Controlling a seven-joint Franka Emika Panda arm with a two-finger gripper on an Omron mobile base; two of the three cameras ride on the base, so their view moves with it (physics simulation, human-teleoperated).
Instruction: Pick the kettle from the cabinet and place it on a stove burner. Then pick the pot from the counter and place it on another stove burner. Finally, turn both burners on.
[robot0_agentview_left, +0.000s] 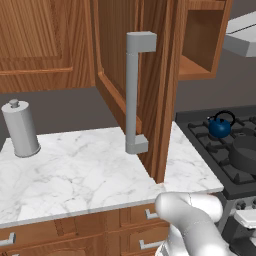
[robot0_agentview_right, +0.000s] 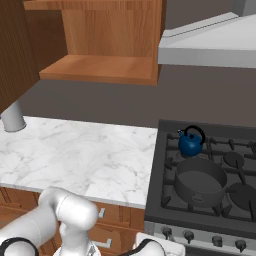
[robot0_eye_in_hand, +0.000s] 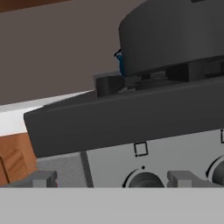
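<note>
Left base: high, looking down over tabletop (robot0_agentview_left: 75, 175) toward stove (robot0_agentview_left: 225, 150).
Right base: high, same stove (shared).
Hand: low, close at stove front.

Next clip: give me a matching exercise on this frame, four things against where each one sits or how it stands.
Things:
1. small glossy blue kettle
2. wide dark grey pot
3. tall grey cylindrical canister
4. brown wooden cabinet door with grey bar handle

Places or states:
A. on the white marble counter
B. swung open
C. rear burner of the black gas cooktop
D. front burner, nearer the knobs

Pairs: 1-C, 2-D, 3-A, 4-B
</note>
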